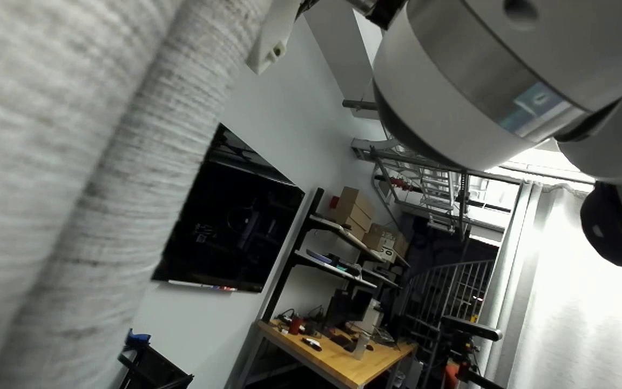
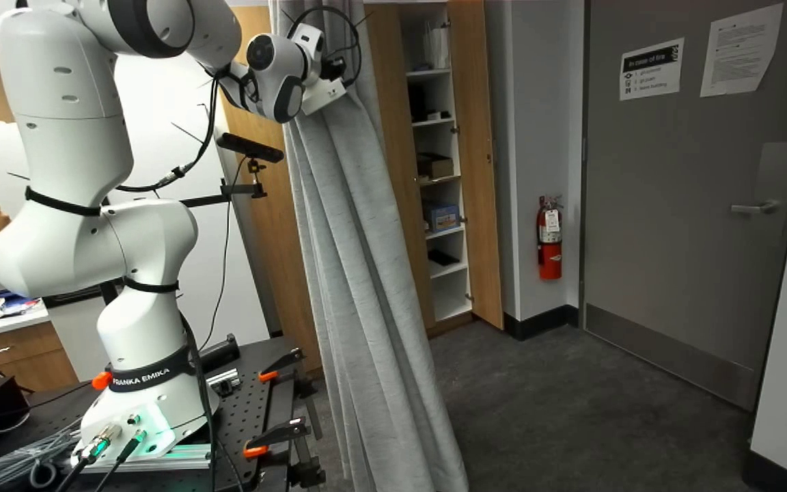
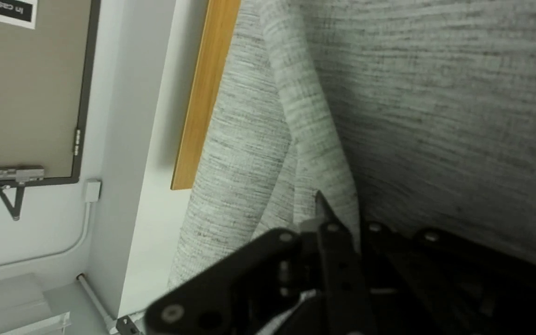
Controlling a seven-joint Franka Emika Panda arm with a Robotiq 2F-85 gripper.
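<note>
Past the edge of the tabletop (image 2: pixel 243 389), the arm (image 2: pixel 62 147) has its jaws clenched on a fold (image 3: pixel 312 116) of curtain (image 2: pixel 359 273) before the open cabinet (image 2: pixel 475 171); holding it seems the step in hand, the next move likely calling for a steady pinch.

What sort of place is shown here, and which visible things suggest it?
Probably a robotics lab: a robot arm stands on a perforated table, and there is a wooden desk below shelves.

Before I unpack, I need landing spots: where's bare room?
Bare: dark floor between gray curtain and gray door; wooden desk from near corner to pale container. Crowded: the perforated tabletop, with cables, clamps and robot base.
</note>
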